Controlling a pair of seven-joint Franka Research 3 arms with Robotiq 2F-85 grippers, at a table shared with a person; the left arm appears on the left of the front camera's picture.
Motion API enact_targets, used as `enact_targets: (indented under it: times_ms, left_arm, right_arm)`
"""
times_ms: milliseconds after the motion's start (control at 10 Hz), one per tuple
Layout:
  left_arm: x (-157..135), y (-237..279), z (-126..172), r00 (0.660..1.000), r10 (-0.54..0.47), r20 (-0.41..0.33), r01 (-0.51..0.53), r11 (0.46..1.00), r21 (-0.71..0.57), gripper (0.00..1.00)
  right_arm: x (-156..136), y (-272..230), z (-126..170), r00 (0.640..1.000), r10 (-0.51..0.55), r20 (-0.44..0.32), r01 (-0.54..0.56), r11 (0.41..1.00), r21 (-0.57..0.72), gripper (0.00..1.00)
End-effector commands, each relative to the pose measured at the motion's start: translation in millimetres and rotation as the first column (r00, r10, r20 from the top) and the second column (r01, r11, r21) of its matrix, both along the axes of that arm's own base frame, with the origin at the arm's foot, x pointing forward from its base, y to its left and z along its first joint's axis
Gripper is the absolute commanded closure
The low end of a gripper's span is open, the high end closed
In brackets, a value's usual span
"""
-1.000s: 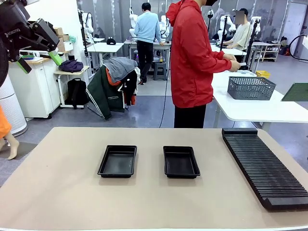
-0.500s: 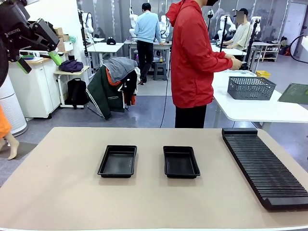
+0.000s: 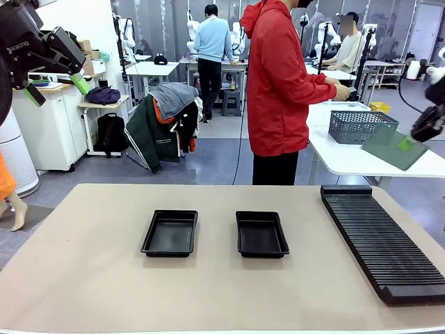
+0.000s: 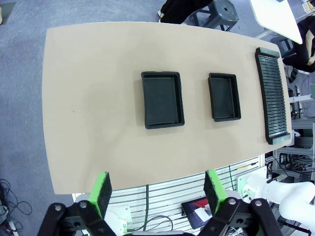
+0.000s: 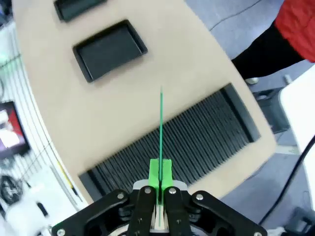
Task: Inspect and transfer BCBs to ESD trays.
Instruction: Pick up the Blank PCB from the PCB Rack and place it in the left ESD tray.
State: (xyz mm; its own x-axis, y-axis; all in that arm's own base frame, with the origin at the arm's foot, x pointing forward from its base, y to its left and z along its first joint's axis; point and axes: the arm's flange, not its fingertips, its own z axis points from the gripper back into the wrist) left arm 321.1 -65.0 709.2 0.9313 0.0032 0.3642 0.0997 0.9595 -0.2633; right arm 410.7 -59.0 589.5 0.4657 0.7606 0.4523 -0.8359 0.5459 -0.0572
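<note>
Two empty black ESD trays [image 3: 170,233] [image 3: 261,234] lie side by side on the tan table's middle. High above the table's right end, my right gripper [image 3: 406,144] is shut on a green BCB [image 3: 386,146], held by one edge and tilted. In the right wrist view the BCB [image 5: 161,125] stands edge-on between the shut fingers of my right gripper [image 5: 160,178], above the rack, with both trays [image 5: 110,50] beyond. My left gripper [image 3: 59,89] hangs open and empty high at the far left. From above, its wrist view shows my left gripper [image 4: 157,191] and both trays [image 4: 162,99] [image 4: 224,96].
A long black ribbed rack [image 3: 382,240] runs along the table's right side. A person in a red jacket [image 3: 278,90] stands behind the table, turned toward a white side table with a grey mesh basket [image 3: 361,126]. Bare tabletop [image 3: 90,264] surrounds the trays.
My right gripper has carried the BCB leftward and slightly down from the picture's right edge, and the gripper itself now shows. The left arm, trays and rack stay put.
</note>
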Motion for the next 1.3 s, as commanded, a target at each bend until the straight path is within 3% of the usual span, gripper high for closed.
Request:
enact_targets:
  times_ms: [0, 300, 700, 1000, 1200]
  left_arm:
    - [0.2, 0.5, -0.9, 1.0, 0.0, -0.004, 0.0, 1.0, -0.001, 0.0]
    - [0.2, 0.5, -0.9, 1.0, 0.0, -0.004, 0.0, 1.0, -0.001, 0.0]
    - [0.2, 0.5, -0.9, 1.0, 0.0, -0.004, 0.0, 1.0, -0.001, 0.0]
    - [0.2, 0.5, -0.9, 1.0, 0.0, -0.004, 0.0, 1.0, -0.001, 0.0]
    - [0.2, 0.5, -0.9, 1.0, 0.0, -0.004, 0.0, 1.0, -0.001, 0.0]
  right_arm:
    - [0.5, 43.7, -19.3, 0.994, -0.11, -0.021, 0.112, 0.985, 0.134, 0.98]
    - [18.2, 109.0, -53.3, 0.97, -0.191, -0.152, 0.229, 0.926, 0.299, 0.98]
    - [47.2, 199.9, -104.6, 0.93, -0.175, -0.322, 0.318, 0.823, 0.471, 0.98]
    - [64.8, 265.3, -139.9, 0.858, -0.141, -0.495, 0.415, 0.757, 0.504, 0.98]
    - [68.2, 296.5, -165.1, 0.813, -0.138, -0.566, 0.485, 0.698, 0.527, 0.98]
